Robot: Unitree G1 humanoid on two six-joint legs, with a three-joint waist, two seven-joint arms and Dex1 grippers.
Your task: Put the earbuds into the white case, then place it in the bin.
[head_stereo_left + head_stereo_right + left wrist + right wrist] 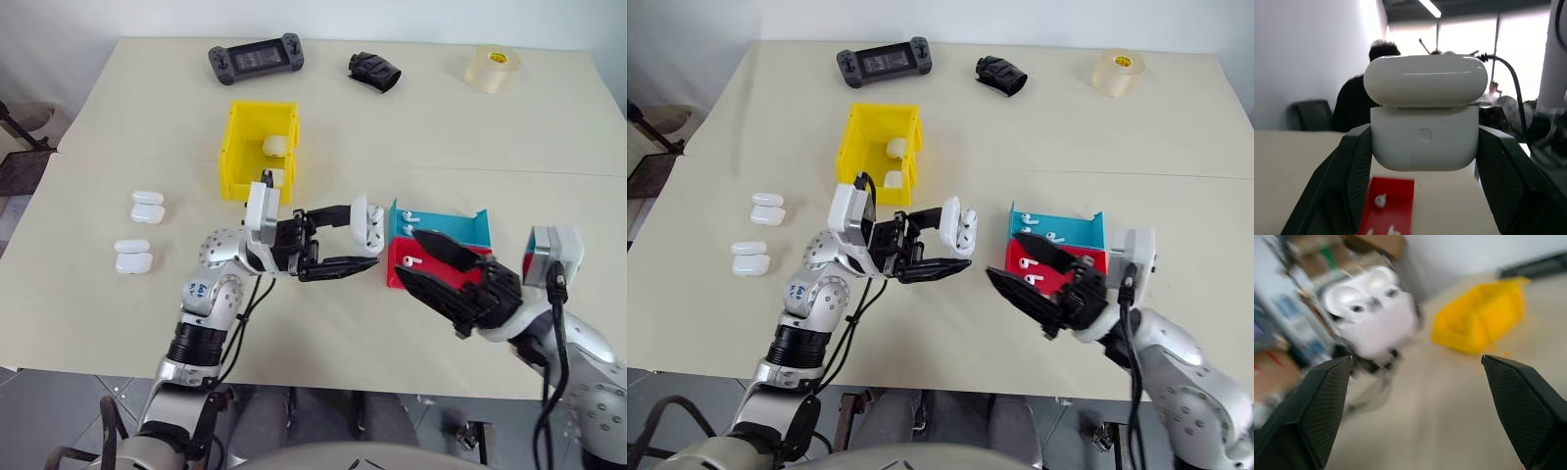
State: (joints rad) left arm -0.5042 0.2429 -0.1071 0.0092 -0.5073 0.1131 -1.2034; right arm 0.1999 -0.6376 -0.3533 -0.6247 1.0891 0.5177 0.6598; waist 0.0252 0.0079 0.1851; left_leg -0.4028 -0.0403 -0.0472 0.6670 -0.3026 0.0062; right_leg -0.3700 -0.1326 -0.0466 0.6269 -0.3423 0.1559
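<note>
Five white cases (pixel 366 224), one bin (pixel 257 149), two trays (pixel 468 227).

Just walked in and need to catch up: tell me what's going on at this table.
The left gripper holds the white case above the table, jaws shut on it, lid ajar, earbuds seated inside. The right gripper hovers open over the red tray and blue tray. The yellow bin already holds two cases.
</note>
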